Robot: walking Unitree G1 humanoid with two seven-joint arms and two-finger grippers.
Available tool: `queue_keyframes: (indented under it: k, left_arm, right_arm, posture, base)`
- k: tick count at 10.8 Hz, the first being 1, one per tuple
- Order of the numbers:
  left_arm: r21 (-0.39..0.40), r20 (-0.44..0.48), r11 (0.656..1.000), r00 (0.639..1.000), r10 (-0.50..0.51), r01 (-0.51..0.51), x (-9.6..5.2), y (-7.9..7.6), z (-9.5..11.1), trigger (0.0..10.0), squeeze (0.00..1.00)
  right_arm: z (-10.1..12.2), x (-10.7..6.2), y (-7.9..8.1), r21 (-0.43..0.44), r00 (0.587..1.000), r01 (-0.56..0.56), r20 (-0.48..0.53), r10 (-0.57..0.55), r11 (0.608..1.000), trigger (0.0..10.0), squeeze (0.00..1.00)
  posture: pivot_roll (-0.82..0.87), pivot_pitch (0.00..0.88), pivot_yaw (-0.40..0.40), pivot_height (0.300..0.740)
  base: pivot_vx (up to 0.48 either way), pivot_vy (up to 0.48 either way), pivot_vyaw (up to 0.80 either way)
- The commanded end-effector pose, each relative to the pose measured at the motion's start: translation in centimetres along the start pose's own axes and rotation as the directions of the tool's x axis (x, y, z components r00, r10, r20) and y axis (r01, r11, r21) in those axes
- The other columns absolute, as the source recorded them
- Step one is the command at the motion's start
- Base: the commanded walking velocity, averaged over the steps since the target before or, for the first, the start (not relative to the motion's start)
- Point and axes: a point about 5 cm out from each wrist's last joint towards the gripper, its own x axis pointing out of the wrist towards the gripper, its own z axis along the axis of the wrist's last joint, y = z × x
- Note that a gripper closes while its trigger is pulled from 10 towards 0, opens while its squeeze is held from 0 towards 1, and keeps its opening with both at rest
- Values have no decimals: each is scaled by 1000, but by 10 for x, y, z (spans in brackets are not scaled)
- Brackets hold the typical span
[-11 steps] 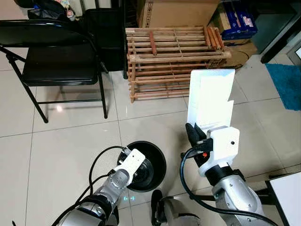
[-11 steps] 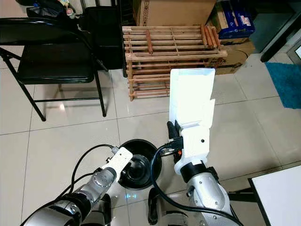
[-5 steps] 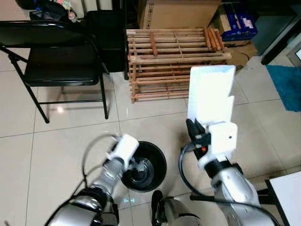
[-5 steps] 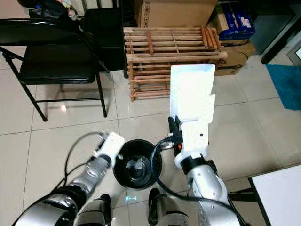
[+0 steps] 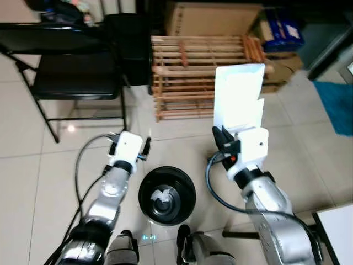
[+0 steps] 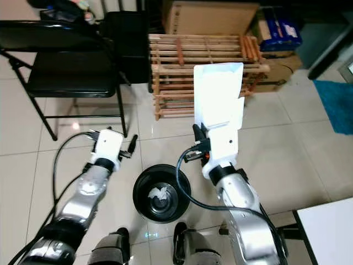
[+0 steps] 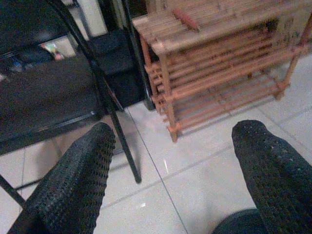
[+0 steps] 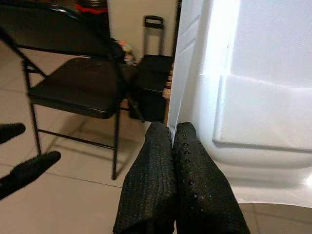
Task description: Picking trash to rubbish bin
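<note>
The white foam tray (image 6: 218, 95) is standing upright above the tiled floor (image 5: 33, 182), pinched at its lower edge by the right hand (image 8: 171, 141), whose two black fingers are pressing together on it. Just below and to the robot's left of that hand, the round black rubbish bin (image 6: 161, 192) is sitting on the floor with a scrap of white paper (image 6: 160, 192) lying inside. The left hand (image 7: 173, 161) is hovering over bare tile on the bin's other side, its fingers spread wide apart and holding nothing. Beyond the bin, a wooden slatted rack (image 5: 204, 72) and a black folding chair (image 5: 66, 72) are bordering the open floor, with cardboard boxes (image 5: 212, 16) behind the rack.
</note>
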Motion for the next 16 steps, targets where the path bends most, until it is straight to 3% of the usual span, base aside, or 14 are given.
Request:
queue_keyframes:
  k: [1, 4, 7, 11, 13, 16]
  left_arm:
    - [-19, -5, 1000, 1000, -15, 15, -6, -1, 3, 10000, 0]
    - [-74, 32, 997, 999, -32, 35, -30, 7, 41, 10000, 0]
    - [-104, 67, 989, 993, -95, 102, -40, 3, 74, 10000, 0]
    - [-113, 31, 990, 996, -79, 82, -51, 10, 87, 10000, 0]
    - [-106, 13, 992, 998, -66, 67, -56, 17, 92, 10000, 0]
    - [-89, -31, 995, 998, -51, 48, -66, 26, 91, 10000, 0]
  right_arm:
    - [-5, 0, -3, 8, 1000, -7, -8, 7, 1000, 10000, 0]
    - [-25, 15, 9, 57, 994, -97, -48, 99, 994, 10000, 0]
    - [-65, 24, 30, 108, 970, -168, -157, 184, 980, 10000, 0]
    - [-120, 22, 54, 134, 881, -301, -341, 330, 944, 10000, 0]
    - [-143, 14, 63, 146, 841, -310, -419, 343, 939, 10000, 0]
    - [-160, 8, 73, 170, 787, -328, -496, 368, 929, 10000, 0]
  posture:
    - [289, 250, -144, 740]
    - [332, 263, -160, 740]
    - [368, 286, -163, 740]
    - [430, 316, -166, 740]
    - [468, 340, -160, 740]
    - [509, 368, -153, 740]
  base:
    - [0, 0, 0]
    - [0, 0, 0]
    - [0, 0, 0]
    - [0, 0, 0]
    - [0, 0, 0]
    - [0, 0, 0]
